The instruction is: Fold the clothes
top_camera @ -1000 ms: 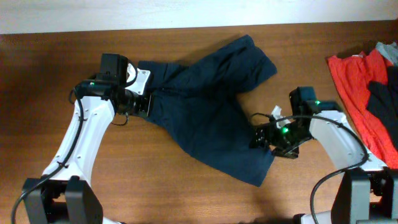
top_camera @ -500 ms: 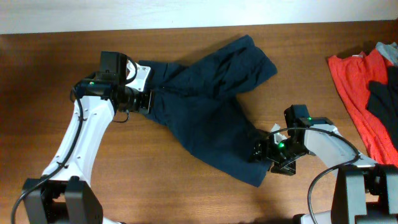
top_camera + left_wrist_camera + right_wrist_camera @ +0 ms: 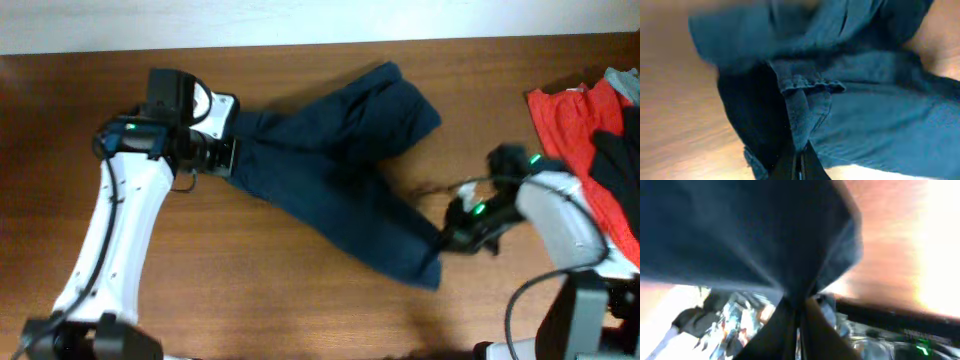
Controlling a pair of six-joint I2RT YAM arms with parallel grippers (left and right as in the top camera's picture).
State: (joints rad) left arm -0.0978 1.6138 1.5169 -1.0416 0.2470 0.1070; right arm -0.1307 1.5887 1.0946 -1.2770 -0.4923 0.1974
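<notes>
**Robot arms, overhead view.** The left arm [image 3: 118,230] and right arm [image 3: 560,210] were built of white link shells joined by black housings. Each carried a small green light and thin black cables. The left gripper [image 3: 232,158] and right gripper [image 3: 446,238] were black, their fingers apparently dark in the blurred wrist views.

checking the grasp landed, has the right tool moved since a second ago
Yes. In the overhead view the right tool has come down toward the table's near edge, onto the navy garment's lower corner, and shut.
</notes>
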